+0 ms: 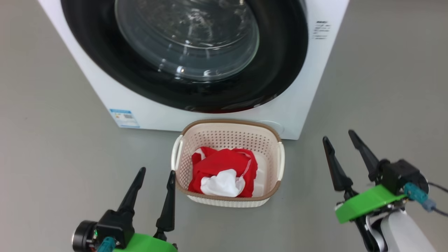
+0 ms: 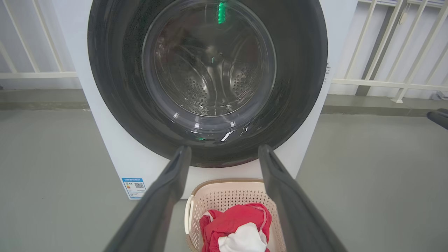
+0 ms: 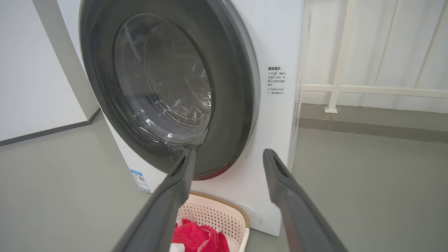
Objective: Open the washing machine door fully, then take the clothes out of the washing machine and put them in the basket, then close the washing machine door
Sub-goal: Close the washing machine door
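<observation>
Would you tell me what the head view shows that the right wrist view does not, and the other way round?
Head view: the left gripper, open, beside the basket, whose whole rim and two handles are visible. Right wrist view: a white railing and a pale wall beyond the washing machine. Both: the washing machine door looking shut, the red clothes in the basket, the blue label, and the open right gripper.
</observation>
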Robot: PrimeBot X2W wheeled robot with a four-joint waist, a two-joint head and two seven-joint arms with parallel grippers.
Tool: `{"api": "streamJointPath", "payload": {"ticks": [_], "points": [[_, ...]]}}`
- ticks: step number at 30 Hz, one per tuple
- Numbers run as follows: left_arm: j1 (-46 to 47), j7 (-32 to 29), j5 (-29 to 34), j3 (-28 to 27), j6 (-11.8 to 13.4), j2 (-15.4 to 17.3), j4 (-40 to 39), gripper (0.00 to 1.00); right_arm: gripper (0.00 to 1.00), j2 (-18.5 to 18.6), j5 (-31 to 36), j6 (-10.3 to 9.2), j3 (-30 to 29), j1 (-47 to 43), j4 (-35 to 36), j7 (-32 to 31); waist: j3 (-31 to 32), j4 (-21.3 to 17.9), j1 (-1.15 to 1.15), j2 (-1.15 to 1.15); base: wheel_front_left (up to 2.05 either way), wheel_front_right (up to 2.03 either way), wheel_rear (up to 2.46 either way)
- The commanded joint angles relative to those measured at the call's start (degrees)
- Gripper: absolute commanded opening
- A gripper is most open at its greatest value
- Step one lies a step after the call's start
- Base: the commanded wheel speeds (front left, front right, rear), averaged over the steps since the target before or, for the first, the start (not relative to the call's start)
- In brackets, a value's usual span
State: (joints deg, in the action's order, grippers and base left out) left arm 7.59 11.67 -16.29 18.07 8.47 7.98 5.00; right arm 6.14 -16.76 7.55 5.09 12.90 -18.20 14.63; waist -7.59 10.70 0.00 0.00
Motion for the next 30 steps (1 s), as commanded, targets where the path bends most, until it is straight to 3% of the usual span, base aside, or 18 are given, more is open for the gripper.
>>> {"api": "streamJointPath", "payload": {"ticks": [1,15,30], "points": [[0.3,0.0,-0.4,-2.0,-0.2,1.2,-1.4,1.00,1.00,-0.3,0.6,-0.06,0.8,-0.6,2.0,0.3,1.5,-1.9,0.00,0.00,0.00,0.00,0.00],[-4.0,-1.4,-1.4,-2.2,0.5,2.9,-2.6,1.00,1.00,-2.7,2.9,-0.06,-1.6,-12.4,8.6,-3.0,5.8,-6.2,0.00,0.00,0.00,0.00,0.00],[-8.4,-1.2,-2.3,-3.1,2.2,4.1,-4.1,1.00,1.00,-3.2,4.2,-0.06,-3.5,-18.2,14.2,-6.5,8.6,-8.9,0.00,0.00,0.00,0.00,0.00]]}}
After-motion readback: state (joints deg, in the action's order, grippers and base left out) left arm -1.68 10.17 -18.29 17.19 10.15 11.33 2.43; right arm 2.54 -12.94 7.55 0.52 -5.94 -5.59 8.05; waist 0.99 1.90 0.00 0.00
